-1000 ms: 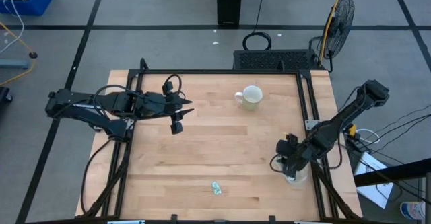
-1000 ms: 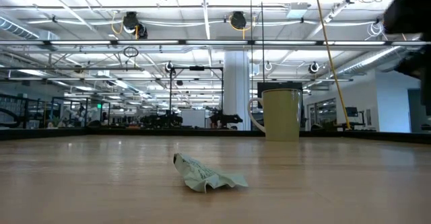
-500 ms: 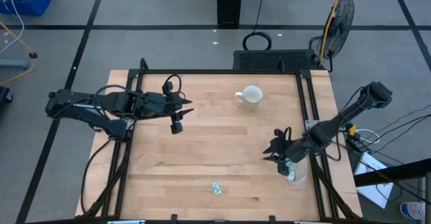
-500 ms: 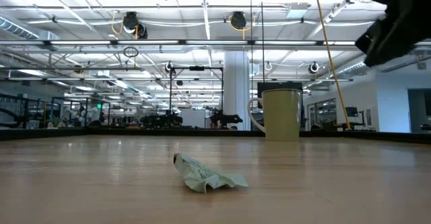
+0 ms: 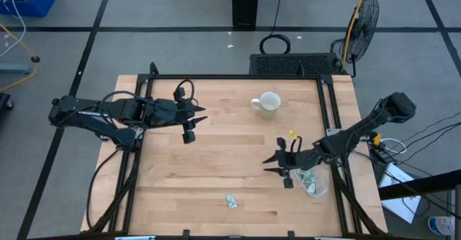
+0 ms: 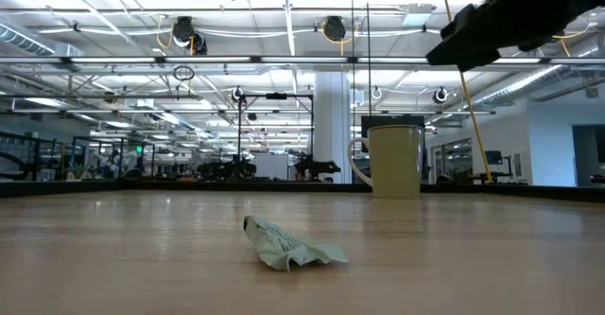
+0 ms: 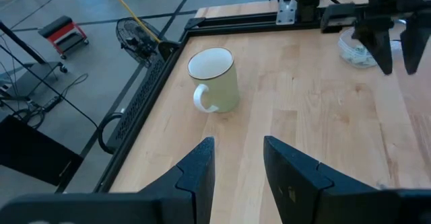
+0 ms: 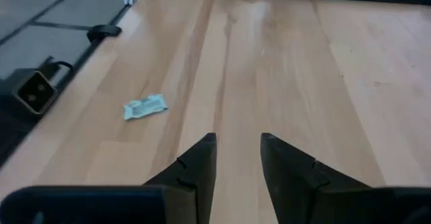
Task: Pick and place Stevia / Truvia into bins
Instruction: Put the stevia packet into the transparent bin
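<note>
Near the desk's [image 5: 216, 153] right edge, the small clear rounded plastic tub [image 5: 314, 183] already has pale green-and-white sachets in it, so most of the job looks done. One crumpled pale green paper sachet [image 5: 231, 201] is left on the wood by the front edge, well apart from the tub. Right hand [image 5: 277, 165] hangs above the desk just beside the tub, fingers apart w/ nothing between them; its wrist cam faces that sachet, prob. the next pick. Left hand [image 5: 191, 127] waits over the desk's left-rear part, released & empty, clear of the work. White handled mug [image 5: 269, 104] stands at the back, not involved.
</note>
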### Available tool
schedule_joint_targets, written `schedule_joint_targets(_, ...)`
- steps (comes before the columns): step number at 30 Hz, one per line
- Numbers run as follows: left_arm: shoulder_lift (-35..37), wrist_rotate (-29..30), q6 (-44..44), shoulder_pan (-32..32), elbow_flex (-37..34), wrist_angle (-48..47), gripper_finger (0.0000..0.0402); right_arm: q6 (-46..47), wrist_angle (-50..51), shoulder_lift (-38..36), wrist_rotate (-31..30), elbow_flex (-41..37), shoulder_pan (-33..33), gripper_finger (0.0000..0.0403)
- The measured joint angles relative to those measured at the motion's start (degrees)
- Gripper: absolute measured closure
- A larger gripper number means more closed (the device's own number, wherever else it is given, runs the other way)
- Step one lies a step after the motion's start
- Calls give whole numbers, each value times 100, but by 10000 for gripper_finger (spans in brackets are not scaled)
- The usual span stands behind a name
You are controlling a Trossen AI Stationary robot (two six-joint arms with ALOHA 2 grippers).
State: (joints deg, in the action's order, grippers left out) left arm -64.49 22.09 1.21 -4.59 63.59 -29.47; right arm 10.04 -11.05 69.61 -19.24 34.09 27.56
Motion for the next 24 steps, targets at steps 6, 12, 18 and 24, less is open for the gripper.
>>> schedule_joint_targets(6, 0, -2, 0, -1, 0, 7, 270, -1086, -880, 389, 180, -4, -83, 294)
schedule_joint_targets(12, 0, -2, 0, 1, 1, 13, 270, -1289, -1823, 877, 972, -2, -288, 292)
schedule_joint_targets(18, 0, -4, 0, -1, 2, 17, 270, -1423, -2494, 1657, 1213, -2, -546, 263)
schedule_joint_targets(24, 0, -4, 0, 0, 2, 20, 270, -1488, -3089, 2111, 1499, 0, -782, 224)
